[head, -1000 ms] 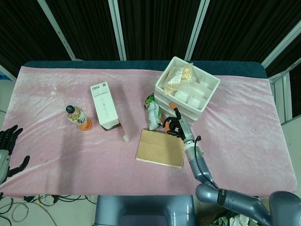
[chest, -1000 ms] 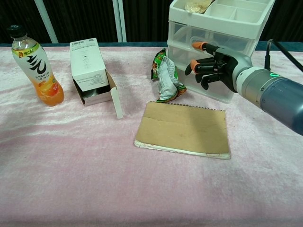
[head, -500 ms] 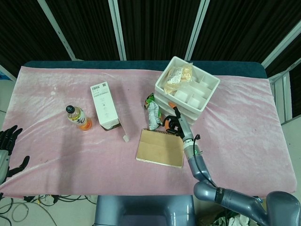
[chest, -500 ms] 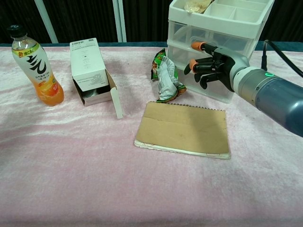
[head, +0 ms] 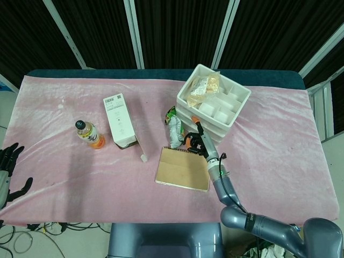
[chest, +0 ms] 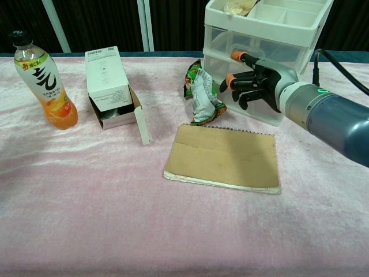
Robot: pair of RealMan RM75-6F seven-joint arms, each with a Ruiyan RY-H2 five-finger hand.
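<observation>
- The right hand (chest: 256, 82), dark with orange fingertips, hovers with its fingers spread and nothing in them, right in front of the lower drawers of the white plastic drawer unit (chest: 300, 43).
- From where I stand I can't tell whether the fingertips touch the drawer front or hang just off it.
- Just beside that hand, to its left, the crumpled green-and-silver snack packet (chest: 202, 95) leans by the unit's corner, its lower end near the top edge of the brown cardboard-covered spiral notebook (chest: 225, 157).
- The left hand (head: 9, 173) sits loose and empty at the table's left edge, well apart from everything.
- Risk, as I judge it: a spread finger could push the light unit back across the pink velvety cloth (chest: 86, 202), or knock the packet flat.
- Further out stand the open white carton (chest: 108, 86) and the orange drink bottle (chest: 45, 81).
- The unit's top is cut off in the chest view; the drawers' contents stay unclear.
</observation>
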